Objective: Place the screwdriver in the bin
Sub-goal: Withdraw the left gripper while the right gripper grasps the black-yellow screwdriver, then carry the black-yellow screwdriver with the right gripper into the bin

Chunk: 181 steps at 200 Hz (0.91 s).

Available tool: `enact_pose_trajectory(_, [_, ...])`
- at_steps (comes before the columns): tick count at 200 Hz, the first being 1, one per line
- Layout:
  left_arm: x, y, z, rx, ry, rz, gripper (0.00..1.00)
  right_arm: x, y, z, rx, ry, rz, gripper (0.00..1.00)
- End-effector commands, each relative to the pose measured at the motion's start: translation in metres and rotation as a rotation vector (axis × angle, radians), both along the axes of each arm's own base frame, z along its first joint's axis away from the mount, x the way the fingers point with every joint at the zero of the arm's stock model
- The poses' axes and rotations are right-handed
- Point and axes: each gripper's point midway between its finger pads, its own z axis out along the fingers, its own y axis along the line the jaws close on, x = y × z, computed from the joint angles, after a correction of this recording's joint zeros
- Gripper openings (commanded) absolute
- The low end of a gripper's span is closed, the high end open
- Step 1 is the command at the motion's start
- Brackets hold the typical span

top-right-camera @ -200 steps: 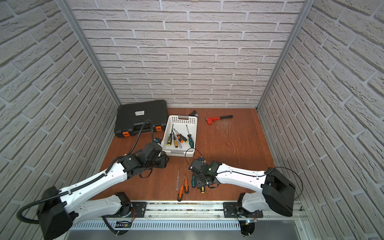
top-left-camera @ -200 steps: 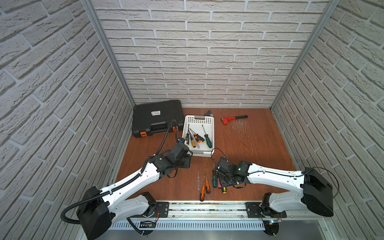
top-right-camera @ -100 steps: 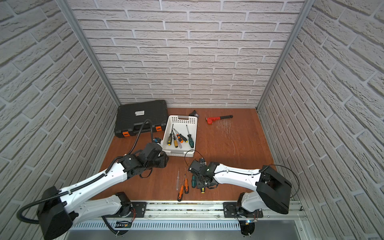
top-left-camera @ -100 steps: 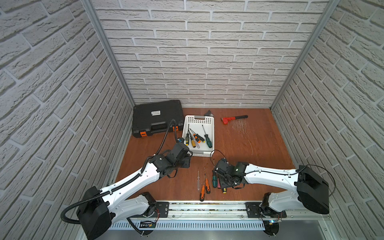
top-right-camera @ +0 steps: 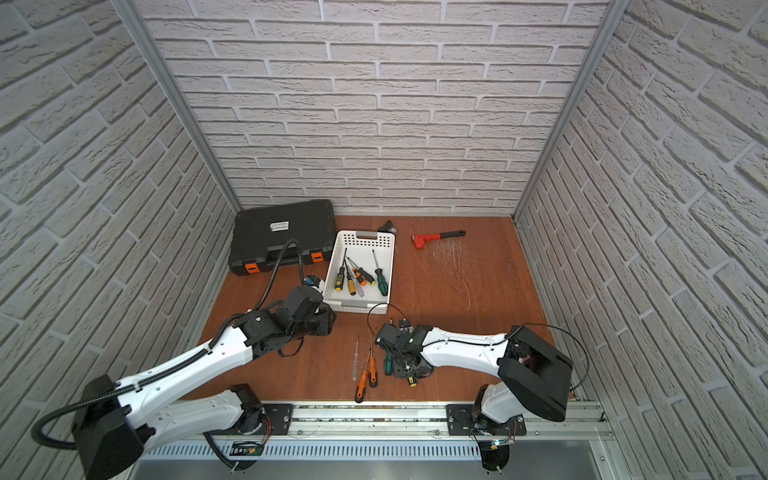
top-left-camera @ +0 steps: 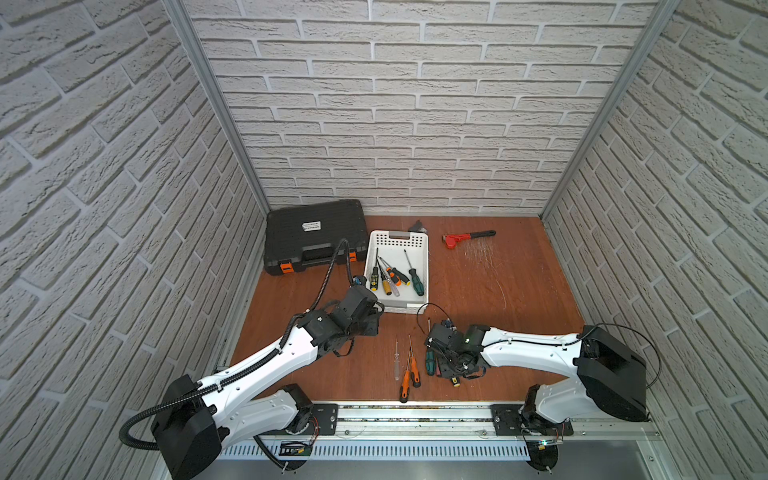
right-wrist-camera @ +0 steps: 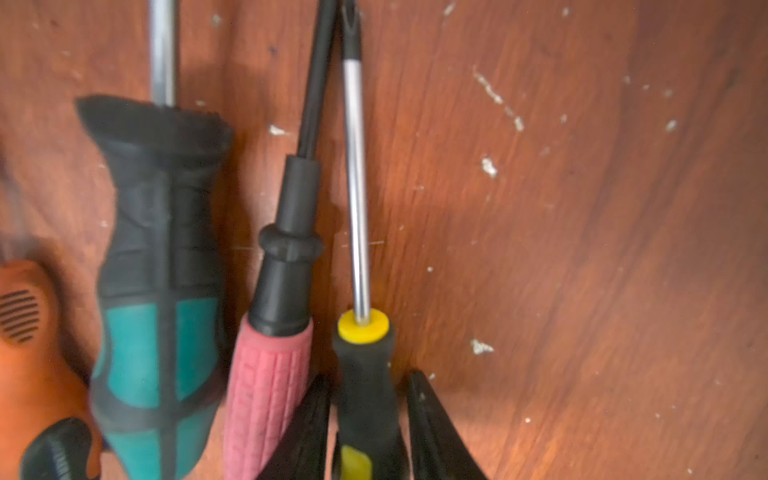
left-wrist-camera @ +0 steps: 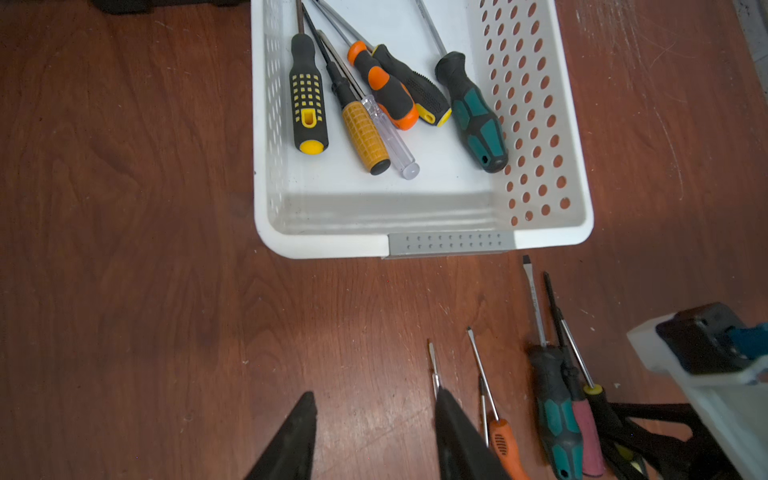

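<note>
End effector (right-wrist-camera: 368, 380) low — right arm (top-left-camera: 528, 353) outstretched

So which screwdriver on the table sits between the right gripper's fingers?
The black-handled screwdriver with the yellow collar, flanked by the right gripper's fingers. The pink-handled one and the teal-and-black one lie beside it, outside them.

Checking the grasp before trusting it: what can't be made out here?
Right wrist view: black-and-yellow screwdriver, handle end cut off by the frame edge; whether the right pincer grips it is unclear.
Same view: orange screwdriver, blurred and cropped.
Both top views: right pincer mostly hidden under its wrist.
</note>
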Motion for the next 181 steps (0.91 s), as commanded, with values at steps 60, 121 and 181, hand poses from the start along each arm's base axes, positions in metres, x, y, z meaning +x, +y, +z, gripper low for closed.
enact_pose_trajectory(60, [0.010,0.015,0.009,0.009,-0.044,0.072,0.48,-0.002,-0.022,0.004,0.026,0.014,-0.079,0.06])
enact_pose_trajectory(121, [0.011,0.043,0.019,0.011,-0.053,0.171,0.48,0.080,-0.011,0.112,0.148,-0.188,-0.042,0.06])
enact_pose_trajectory(181, [0.004,0.062,0.025,-0.004,-0.052,0.235,0.48,0.201,0.070,0.174,0.199,-0.320,0.222,0.05])
